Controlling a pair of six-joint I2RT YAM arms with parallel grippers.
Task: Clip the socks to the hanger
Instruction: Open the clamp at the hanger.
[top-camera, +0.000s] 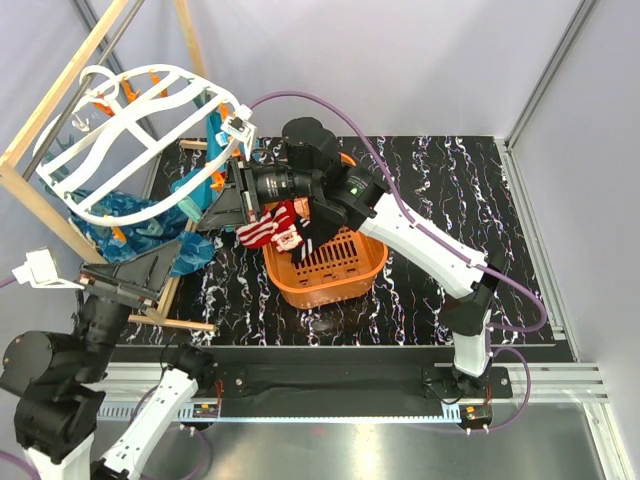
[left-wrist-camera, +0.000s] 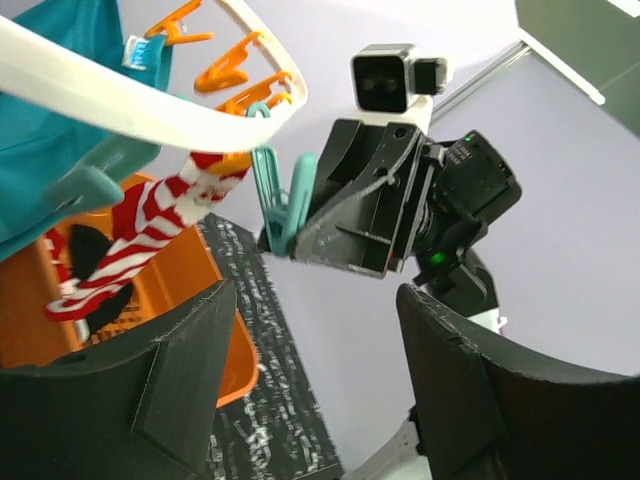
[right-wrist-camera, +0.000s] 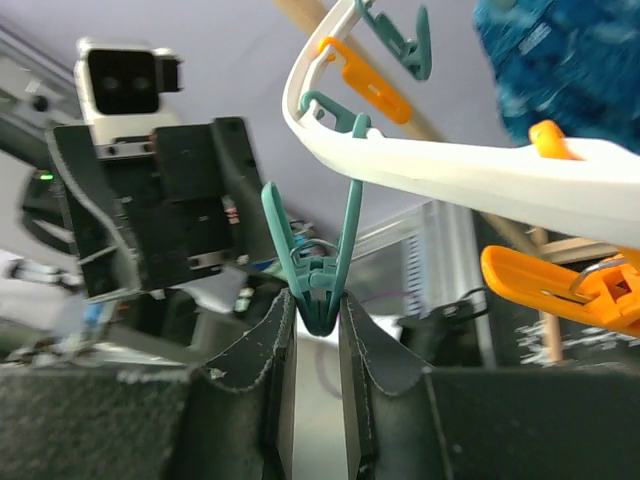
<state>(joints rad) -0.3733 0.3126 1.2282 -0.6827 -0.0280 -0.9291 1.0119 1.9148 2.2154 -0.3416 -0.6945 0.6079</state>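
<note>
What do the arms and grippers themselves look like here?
The right arm and left arm share white tubular links joined by bulky black motor housings. A purple cable trails the right arm, which shows a green light. The left gripper and right gripper have black wedge-shaped fingers, each topped by a white boxy camera.

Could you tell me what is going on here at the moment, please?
The right gripper is pinching a teal peg that hangs from the white hanger. A striped sock dangles beside it above the orange basket; what holds it is unclear. The left gripper hovers open and empty nearby.
</note>
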